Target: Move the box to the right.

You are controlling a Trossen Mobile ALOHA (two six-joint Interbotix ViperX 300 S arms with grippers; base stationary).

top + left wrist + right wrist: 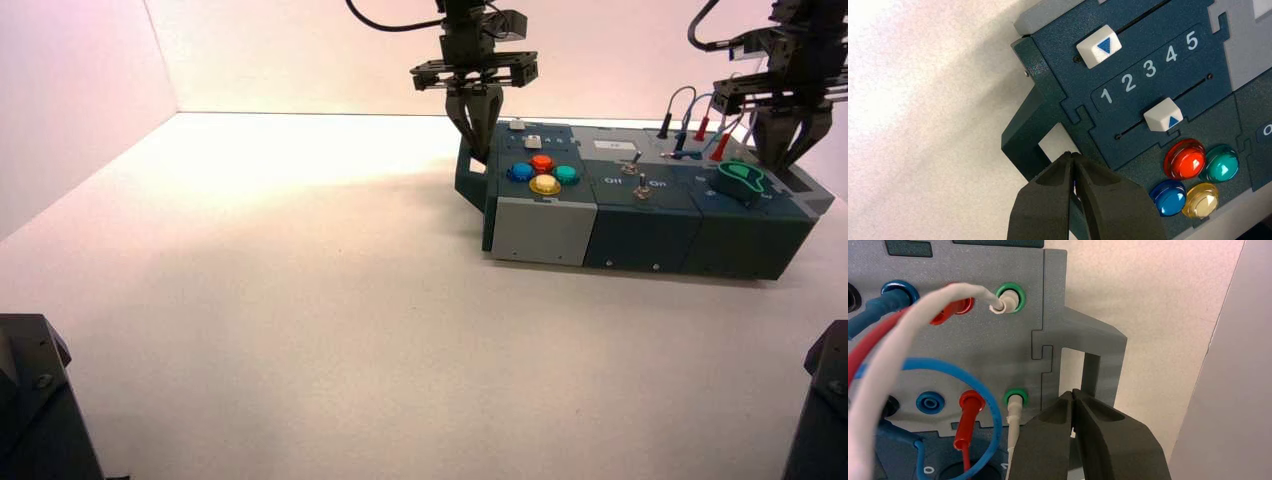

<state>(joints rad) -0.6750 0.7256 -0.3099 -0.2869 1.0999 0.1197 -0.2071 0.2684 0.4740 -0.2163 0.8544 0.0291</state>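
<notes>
The box (640, 235) lies on the bench (330, 330), toward its right edge and up by the far edge. It sits between the two arms' end effectors: the left end effector (477, 150) is at the handle (1020, 135) on the box's left end, the right end effector (783, 150) at the handle (1110, 347) on its right end. Both have their fingers closed together, tips at the handle openings; whether either touches the box I cannot tell.

The box is dark teal and grey. Its left part carries two white sliders, the one nearer the buttons (1163, 115) around the middle of its slot, and a cluster of red, green, blue and yellow round buttons (1185, 177). Two toggle switches (637, 178) stand mid-box; the right part has a green knob (740, 180) and looped red, blue and white wires (963, 370).
</notes>
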